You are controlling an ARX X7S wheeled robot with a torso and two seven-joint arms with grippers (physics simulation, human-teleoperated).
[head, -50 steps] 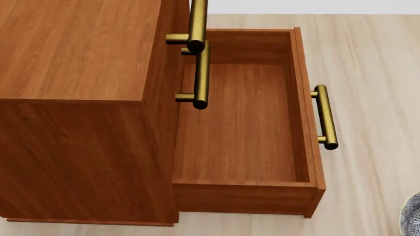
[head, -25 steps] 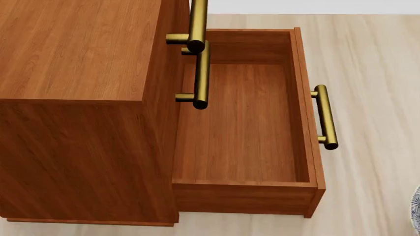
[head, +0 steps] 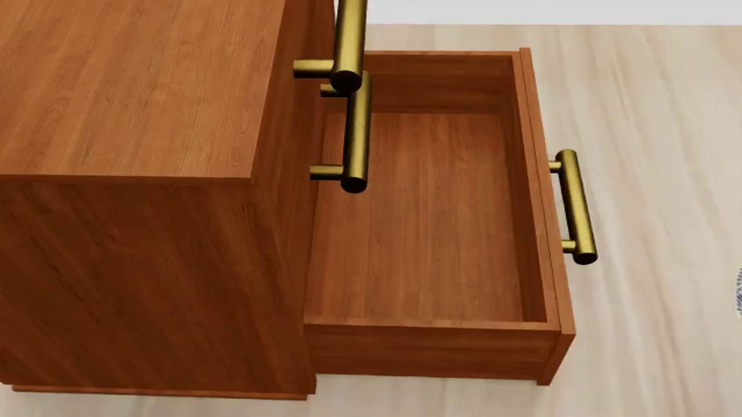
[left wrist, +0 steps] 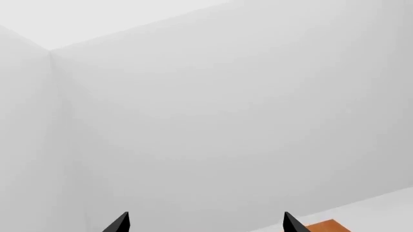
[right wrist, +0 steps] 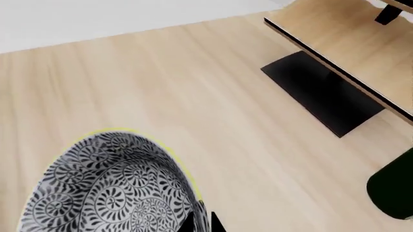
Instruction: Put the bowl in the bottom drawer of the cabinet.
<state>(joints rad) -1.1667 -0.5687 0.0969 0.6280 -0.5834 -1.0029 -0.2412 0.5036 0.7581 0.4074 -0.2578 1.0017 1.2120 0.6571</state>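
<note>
Right fingers (right wrist: 201, 223): clamped on the bowl's rim, one tip inside and one outside, a pinch that carried it without cupping.
Bowl (right wrist: 113, 186): hung over the bare tabletop (right wrist: 193, 87), only a sliver at the head view's right edge, well apart from the drawer.
Left fingers (left wrist: 205, 223): spread apart, empty, facing a blank wall, likely parked clear.
Bottom drawer (head: 423, 217): pulled fully out of the cabinet (head: 139, 174), hollow exposed to take the bowl.

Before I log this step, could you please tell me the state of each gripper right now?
Left gripper: open, fingertips apart, holding nothing.
Right gripper: closed on the rim of the bowl.
</note>
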